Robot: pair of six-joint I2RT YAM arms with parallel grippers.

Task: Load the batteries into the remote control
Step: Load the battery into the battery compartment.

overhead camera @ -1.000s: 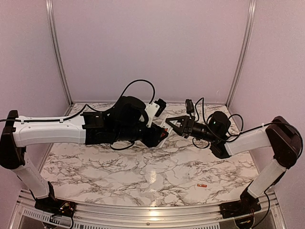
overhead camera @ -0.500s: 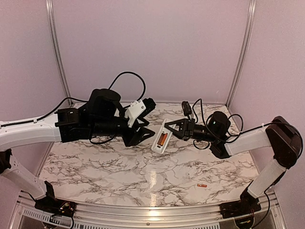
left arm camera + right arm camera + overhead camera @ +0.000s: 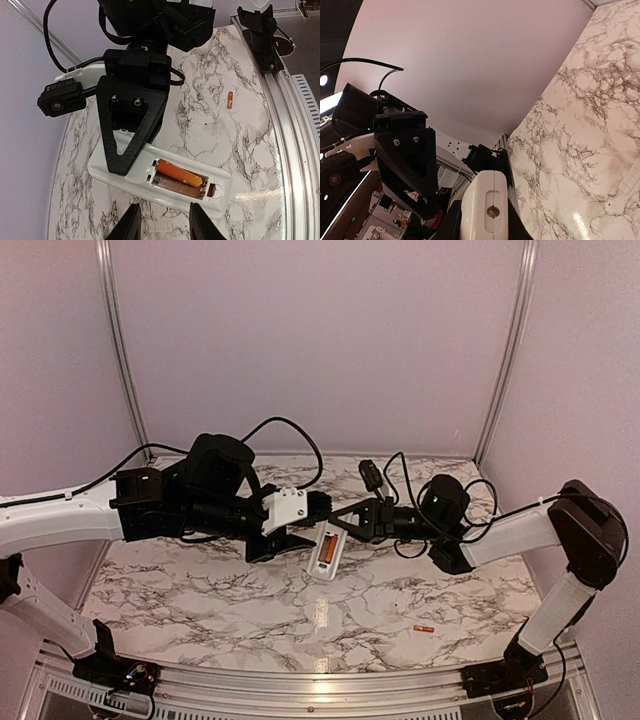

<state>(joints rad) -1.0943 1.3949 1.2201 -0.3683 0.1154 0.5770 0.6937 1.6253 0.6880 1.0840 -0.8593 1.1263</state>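
Right arm (image 3: pixel 510 530): comes in low from your right; right gripper (image 3: pixel 120 162) clamped on one end of the slim white plastic remote control (image 3: pixel 222 197), recess up.
Left arm (image 3: pixel 60 520): stretched in from your left; left gripper (image 3: pixel 163 225) just beside the remote, fingers partly apart, empty.
Batteries: one orange-red cylinder battery (image 3: pixel 179 173) seated in the recess; second battery (image 3: pixel 230 99) loose on the marble tabletop (image 3: pixel 250 620), well apart.

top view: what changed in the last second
The left pincer drew back off the slim white plastic remote control, then returned beside it. The right pincer, gripping the remote throughout, carried it left and nearer the bases. The small orange loose battery stayed put.
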